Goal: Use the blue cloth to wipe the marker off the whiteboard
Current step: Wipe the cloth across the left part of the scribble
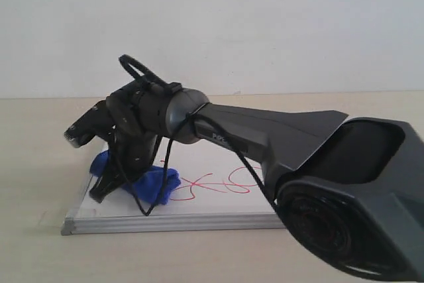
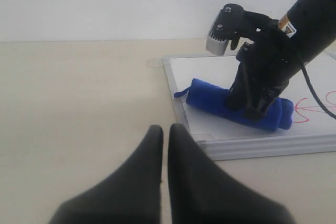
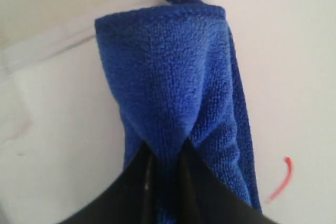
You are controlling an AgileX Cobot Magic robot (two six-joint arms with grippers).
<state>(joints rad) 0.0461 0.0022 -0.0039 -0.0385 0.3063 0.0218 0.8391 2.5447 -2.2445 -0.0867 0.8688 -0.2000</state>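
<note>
The whiteboard (image 1: pixel 199 213) lies flat on the table, silver-framed. A red marker scribble (image 1: pixel 218 183) loops across its middle; part of the marker line (image 2: pixel 315 109) and a short stroke (image 3: pixel 281 179) show in the wrist views. The blue cloth (image 1: pixel 156 183) rests on the board's left part as a rolled bundle (image 2: pixel 210 98). My right gripper (image 1: pixel 116 180) reaches across from the right and is shut on the cloth (image 3: pixel 168 77), a fold pinched between its fingers (image 3: pixel 165 153). My left gripper (image 2: pixel 165 129) hovers over bare table beside the board's corner, shut and holding nothing.
The beige table (image 2: pixel 79 103) stretches around the board, with a white wall behind. The right arm's dark body (image 1: pixel 344 190) fills the lower right of the exterior view. A black cable (image 1: pixel 165 170) hangs from the wrist over the board.
</note>
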